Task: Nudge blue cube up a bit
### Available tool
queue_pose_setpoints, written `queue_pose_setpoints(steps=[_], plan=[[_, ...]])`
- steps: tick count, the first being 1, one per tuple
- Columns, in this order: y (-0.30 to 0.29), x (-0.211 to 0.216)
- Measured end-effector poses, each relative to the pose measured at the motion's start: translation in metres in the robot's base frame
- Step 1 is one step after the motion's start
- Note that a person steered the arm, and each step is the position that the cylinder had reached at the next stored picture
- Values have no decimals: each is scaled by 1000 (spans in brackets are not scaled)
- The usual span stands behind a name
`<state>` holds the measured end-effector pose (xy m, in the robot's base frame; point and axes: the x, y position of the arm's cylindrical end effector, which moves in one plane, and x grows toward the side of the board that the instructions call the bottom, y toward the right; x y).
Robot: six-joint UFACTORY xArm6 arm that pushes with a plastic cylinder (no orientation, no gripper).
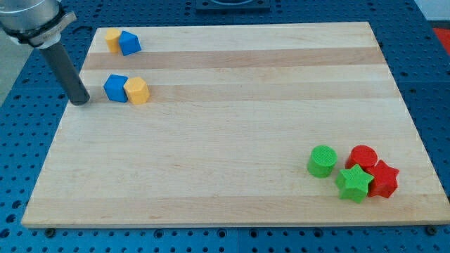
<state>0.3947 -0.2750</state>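
Now my tip (pixel 81 102) just left of blue cube (pixel 116 88) — apart, touching nothing; tool a bare rod.

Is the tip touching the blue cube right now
No, my tip stands just off the view's left of the blue cube, with a strip of bare board between them.

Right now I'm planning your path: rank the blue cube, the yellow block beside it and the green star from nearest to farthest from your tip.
From my tip:
1. Blue cube, just to its right.
2. Yellow block, touching the cube's right side.
3. Green star, far at the view's bottom right.
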Motion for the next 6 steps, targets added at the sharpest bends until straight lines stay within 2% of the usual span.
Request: queue_pose_setpoints(steps=[4,6], plan=[[66,12],[66,-7]])
